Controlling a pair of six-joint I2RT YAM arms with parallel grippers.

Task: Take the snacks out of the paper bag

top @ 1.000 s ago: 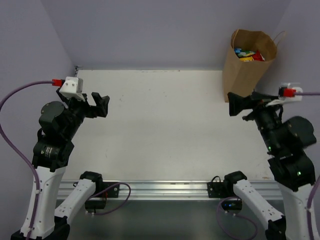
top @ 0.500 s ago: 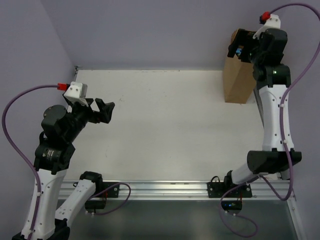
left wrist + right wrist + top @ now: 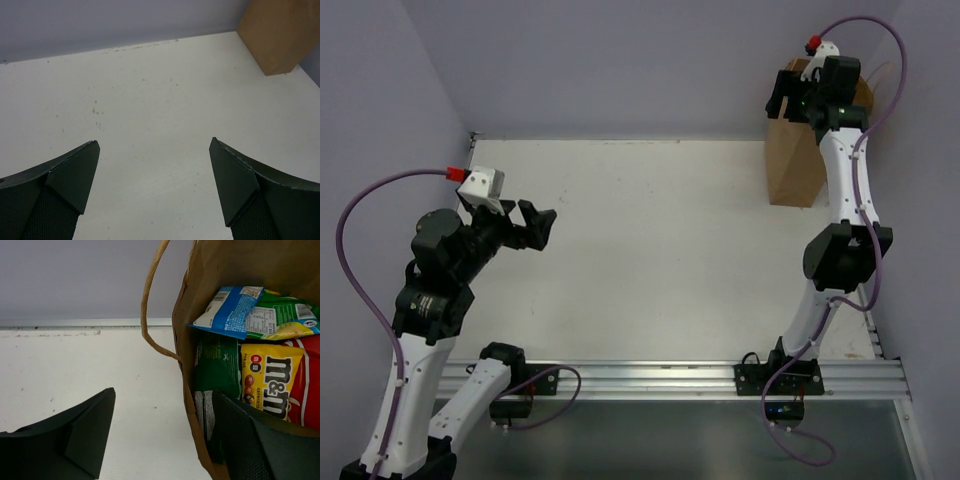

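Observation:
The brown paper bag [image 3: 792, 165] stands upright at the table's far right corner; it also shows in the left wrist view [image 3: 275, 35]. My right gripper [image 3: 788, 95] is open at the bag's mouth. In the right wrist view the right gripper [image 3: 164, 392] straddles the bag's wall [image 3: 187, 345], one finger outside over the table, the other inside. Inside lie snacks: a blue packet [image 3: 230, 310], a green-white one [image 3: 282, 315], a yellow M&M's packet [image 3: 270, 377], a red bag [image 3: 307, 390] and a dark green bag [image 3: 217, 365]. My left gripper [image 3: 535, 225] [image 3: 154, 145] is open and empty over the table's left.
The bag's twisted paper handle [image 3: 149, 305] loops out just above my right gripper. The white table [image 3: 650, 240] is bounded by purple walls at the back and sides. A metal rail [image 3: 650, 378] runs along the near edge.
My right arm has come down and forward to the bag's mouth and shifted a little left. My left gripper has drifted slightly right.

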